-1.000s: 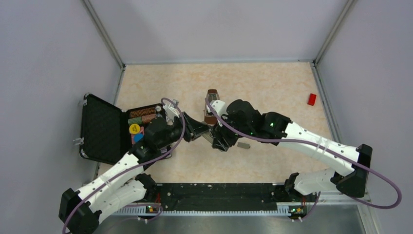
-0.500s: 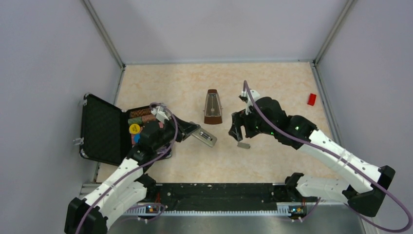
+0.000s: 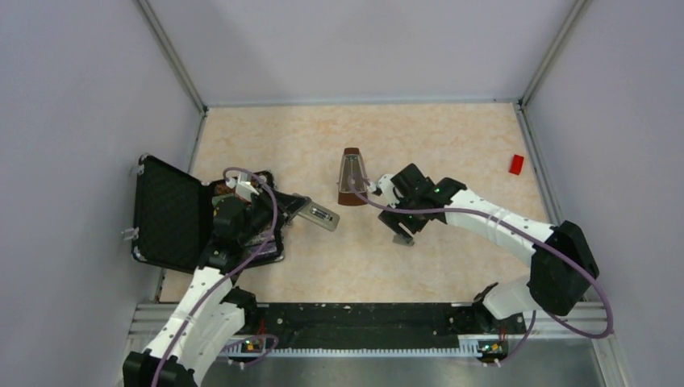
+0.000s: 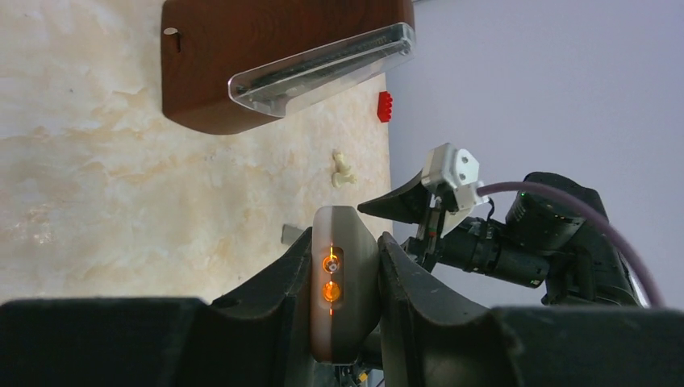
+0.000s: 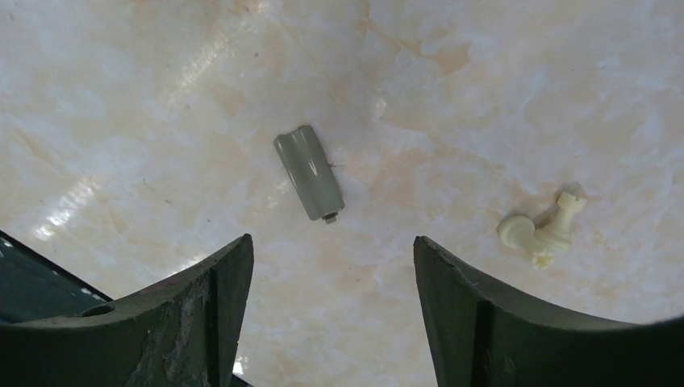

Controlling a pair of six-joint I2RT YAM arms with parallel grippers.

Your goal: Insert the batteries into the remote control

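My left gripper (image 3: 298,208) (image 4: 345,242) is shut on the remote control (image 3: 319,215), a slim pale handset held out to the right above the table. In the left wrist view the remote control (image 4: 345,322) is end-on, with two small orange round spots in a slot. The batteries show in the remote control's open compartment. My right gripper (image 3: 398,226) (image 5: 331,246) hangs open and empty over the small flat grey cover (image 3: 403,239) (image 5: 309,172), which lies on the table just past its fingertips.
The brown metronome (image 3: 351,177) (image 4: 242,72) stands between the two arms. An open black case (image 3: 165,214) with coloured pieces lies at the left. A cream chess piece (image 5: 544,230) lies near the cover, and a red brick (image 3: 516,164) sits far right.
The two grippers were together at the remote. My left arm has drawn back left with the remote. My right gripper let go, opened, swung right, then came over the grey cover.
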